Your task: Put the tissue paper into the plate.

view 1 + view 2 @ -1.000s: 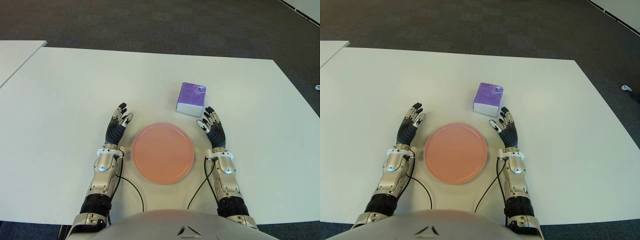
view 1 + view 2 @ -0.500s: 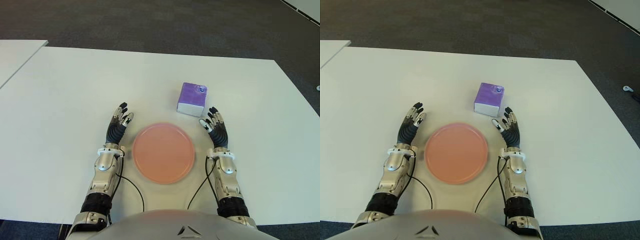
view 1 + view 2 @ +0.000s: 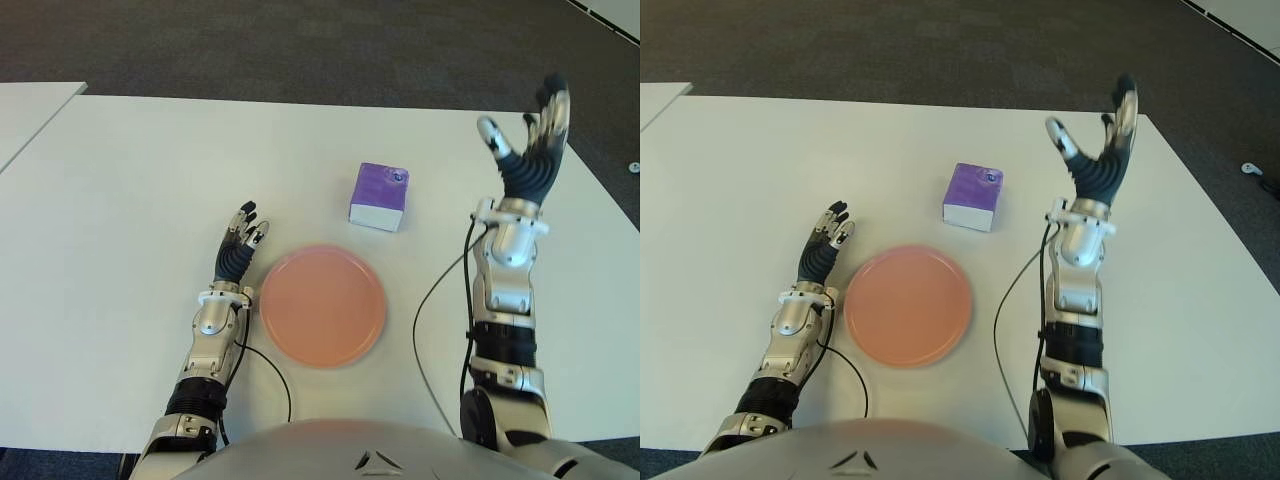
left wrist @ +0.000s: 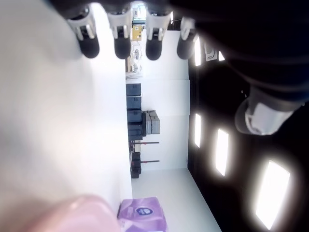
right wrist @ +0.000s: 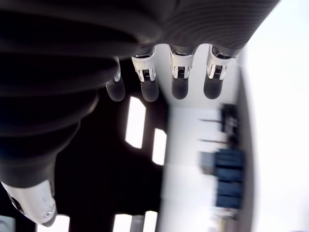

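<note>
White worktop [image 3: 120, 200], dark carpet floor [image 3: 300, 45] beyond its far edge. Round pink plate [image 3: 322, 305] at near centre of worktop, nothing in it. Purple tissue paper pack [image 3: 379, 196] lies on worktop just beyond plate's far-right rim, apart from it, not held by either hand. Right hand [image 3: 528, 140] raised high above worktop at right, right of the pack and well apart from it, palm up-turned, fingers [image 3: 1124, 108] close together, thumb out, holding nothing. Left hand [image 3: 237, 252] low just left of plate's far-left rim, fingers extended and relaxed, holding nothing. Left wrist view shows pack [image 4: 143, 214] past plate edge, far off.
</note>
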